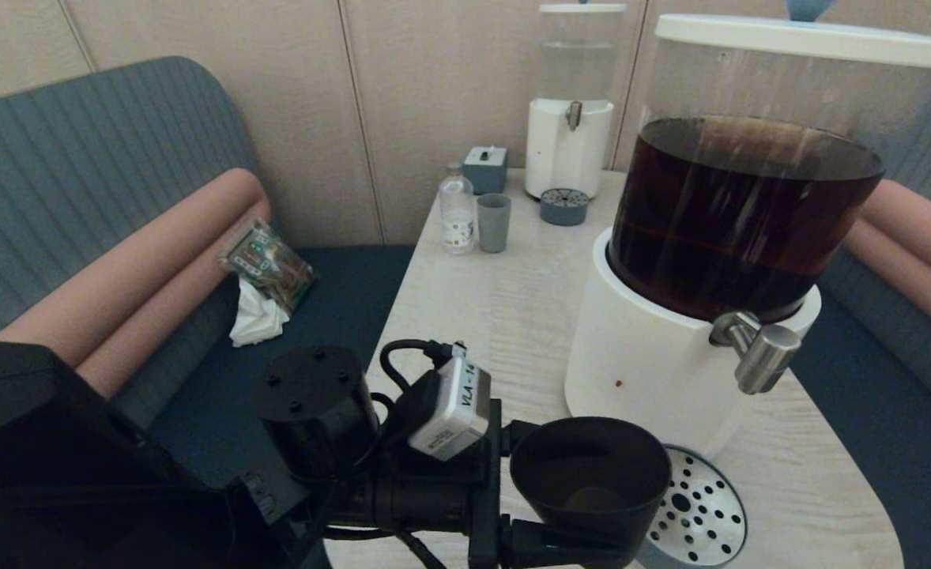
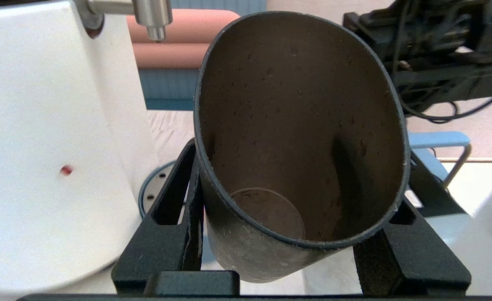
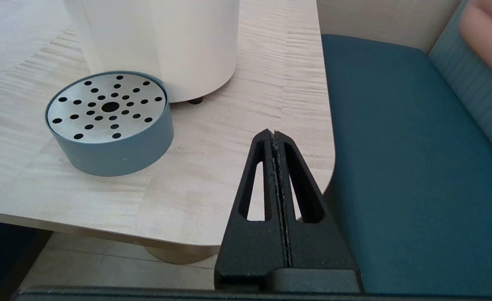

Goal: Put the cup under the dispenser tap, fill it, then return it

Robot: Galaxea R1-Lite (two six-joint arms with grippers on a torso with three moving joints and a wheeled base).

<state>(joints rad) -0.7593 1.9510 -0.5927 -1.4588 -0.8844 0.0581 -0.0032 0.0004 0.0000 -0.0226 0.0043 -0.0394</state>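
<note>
My left gripper (image 1: 572,486) is shut on the black cup (image 1: 592,482), one finger on each side of it. The cup (image 2: 300,138) hangs above the table's near part, overlapping the left edge of the perforated drip tray (image 1: 699,514). Its inside looks empty, with the bottom bare. The steel dispenser tap (image 1: 762,357) juts from the white base of the big dispenser (image 1: 643,371), which holds dark brown liquid, and sits higher and to the right of the cup. The tap (image 2: 152,16) is beyond the cup's rim in the left wrist view. My right gripper (image 3: 273,136) is shut and empty by the table's near right corner.
At the table's far end stand a smaller dispenser (image 1: 568,150) with clear liquid, its drip tray (image 1: 564,207), a grey-blue cup (image 1: 494,223), a small bottle (image 1: 457,209) and a little box (image 1: 485,168). Blue benches flank the table; a snack packet (image 1: 268,265) lies on the left one.
</note>
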